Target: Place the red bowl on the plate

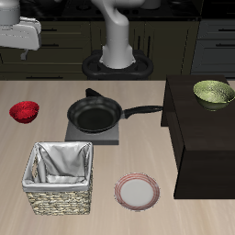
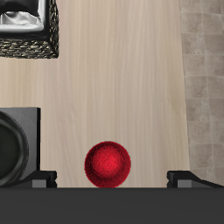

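Observation:
The red bowl [image 1: 25, 111] sits on the wooden table near its side edge, well away from the plate [image 1: 137, 191], which lies flat near the front edge with a white-grey centre and pinkish rim. My gripper [image 1: 20, 44] hangs high above the bowl. In the wrist view the red bowl [image 2: 108, 165] lies far below, between my two fingertips [image 2: 39, 181], which stand wide apart. The gripper [image 2: 114, 180] is open and holds nothing. The plate is out of the wrist view.
A black frying pan [image 1: 95, 115] rests on a grey burner [image 1: 99, 138] mid-table. A wicker basket [image 1: 61, 176] lined with white cloth stands beside the plate. A black cabinet [image 1: 207, 138] carries a pale-green bowl [image 1: 213, 93].

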